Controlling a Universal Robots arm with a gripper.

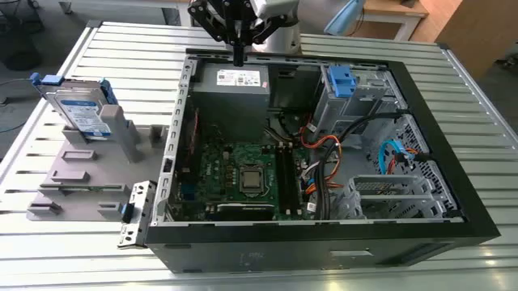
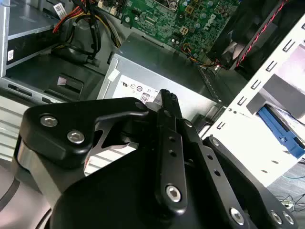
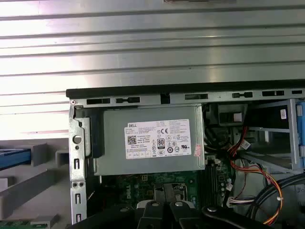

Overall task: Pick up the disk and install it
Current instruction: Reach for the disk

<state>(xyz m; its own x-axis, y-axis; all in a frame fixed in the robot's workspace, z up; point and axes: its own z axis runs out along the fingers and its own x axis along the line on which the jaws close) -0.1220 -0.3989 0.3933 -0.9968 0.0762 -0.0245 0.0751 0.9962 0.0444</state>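
Exterior view — gripper (image 1: 239,60), fingers (image 1: 239,53) closed and empty, hangs over the computer case's (image 1: 307,254) grey power supply (image 1: 235,91); the disk (image 1: 81,112) stands upright in a grey holder (image 1: 81,176) at the exterior view's left, well apart. Second wrist view: fingers (image 2: 167,102) pressed together. First wrist view: power supply (image 3: 147,138) beneath.

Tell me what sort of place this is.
Probably a robotics lab or test workshop: an opened computer case lies on a slatted metal table, the disk stands in a grey holder beside it, and the gripper hangs over the case.
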